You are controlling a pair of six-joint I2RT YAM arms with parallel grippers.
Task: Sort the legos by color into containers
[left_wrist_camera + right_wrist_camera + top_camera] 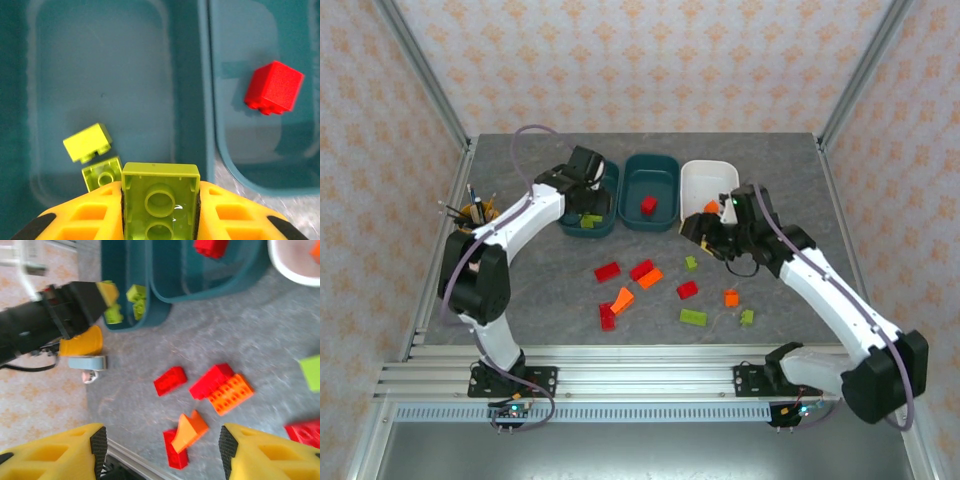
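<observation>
My left gripper (160,212) (588,170) is shut on a lime green lego (160,197) and hangs over the left teal container (190,100) (582,234). Two green legos (87,142) lie in that container. The middle teal container (628,195) holds one red lego (274,87) (648,205). The white container (705,172) has an orange lego (711,207) at its near edge. My right gripper (162,450) (705,228) is open with nothing in it, above the near left corner of the white container.
Several red, orange and green legos lie loose on the grey table (540,290), among them a red one (608,270), an orange one (731,297) and a green one (694,317). A yellow cup of pens (475,212) stands at the left edge.
</observation>
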